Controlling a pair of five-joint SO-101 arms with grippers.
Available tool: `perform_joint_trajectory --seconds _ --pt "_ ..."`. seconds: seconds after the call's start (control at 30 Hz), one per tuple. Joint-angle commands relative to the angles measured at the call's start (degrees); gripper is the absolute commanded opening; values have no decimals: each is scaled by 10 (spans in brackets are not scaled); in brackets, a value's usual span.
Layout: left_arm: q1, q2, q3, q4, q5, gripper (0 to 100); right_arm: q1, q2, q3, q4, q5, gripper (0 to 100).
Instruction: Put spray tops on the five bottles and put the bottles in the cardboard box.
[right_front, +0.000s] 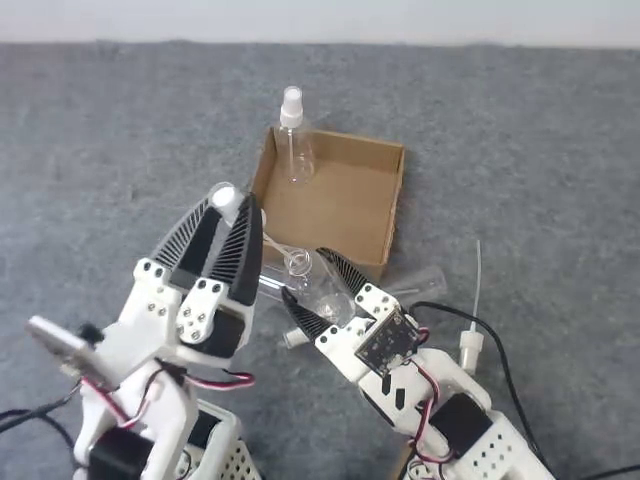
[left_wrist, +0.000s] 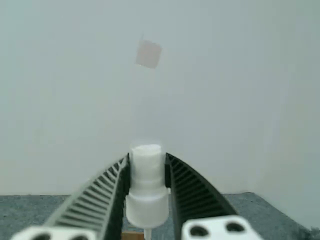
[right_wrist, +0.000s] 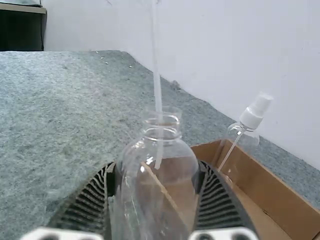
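High view: a table covered in grey felt-like matting (right_front: 540, 150). Near its middle sits a shallow, open cardboard box (right_front: 396, 200). In the box's far left corner stands a capped bottle (right_front: 294, 148), clear plastic with a white spray top already on. Just off the box's near left corner, the left gripper (right_front: 236, 205) pinches a white spray top (right_front: 224, 195) between its ribbed black fingers. Beside it, the right gripper (right_front: 305, 273) is closed around an open clear bottle (right_front: 326, 297), with the mouth towards the spray top. A spare bottle (right_front: 425, 280) lies on its side by the box's near right corner. Near it, a loose spray top (right_front: 471, 348) lies with its thin tube pointing towards the far edge.

Left wrist view: the left gripper (left_wrist: 147, 165) holds the spray top (left_wrist: 147, 192) by its nozzle head, collar down, against a plain pale wall.

Right wrist view: the right gripper (right_wrist: 156, 175) clasps the open bottle (right_wrist: 156, 185) around its rounded shoulder. A thin dip tube (right_wrist: 156, 75) runs down into the neck. Behind are the box (right_wrist: 270, 210) and the capped bottle (right_wrist: 244, 132).

Handling, as a judgement: the bottles look empty, thin-walled and very light. Being smooth and round, they are likely to slip, roll or dent under a hard squeeze. The shoulder or mid-body seems the steadiest hold. The tops are rigid, best gripped at the collar, while their tubes are flexible and easily bent.
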Motion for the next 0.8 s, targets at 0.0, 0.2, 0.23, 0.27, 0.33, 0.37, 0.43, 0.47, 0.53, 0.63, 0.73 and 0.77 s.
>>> perform_joint_trajectory --seconds 0.0,0.2,0.23,0.27,0.33,0.37,0.43,0.47,0.53,0.63,0.73,0.77 --pt "4 -2 15 -2 -22 12 -4 -13 11 -20 8 9" --pt "3 -2 34 -2 -23 12 -4 -13 6 -20 8 9" --pt "3 -2 37 -2 -23 12 -4 -13 4 -20 8 9" --pt "4 -2 42 -2 -23 12 -4 -13 4 -20 8 9" --pt "6 -2 50 -2 -23 12 -4 -13 4 -20 8 9" --pt "6 -2 54 -2 -23 12 -4 -13 4 -20 8 9" --pt "7 -2 58 -2 -23 12 -4 -13 4 -20 8 9" --pt "7 -2 60 -2 -23 12 -4 -13 4 -20 8 9" --pt "7 -2 64 -2 -24 12 -4 -13 4 -20 8 9" --pt "7 0 72 0 -24 13 -4 -13 4 -20 8 9" --pt "8 0 85 -3 -24 13 -4 -13 4 -20 8 9" --pt "8 1 86 -3 -24 13 -3 -13 4 -20 9 9"
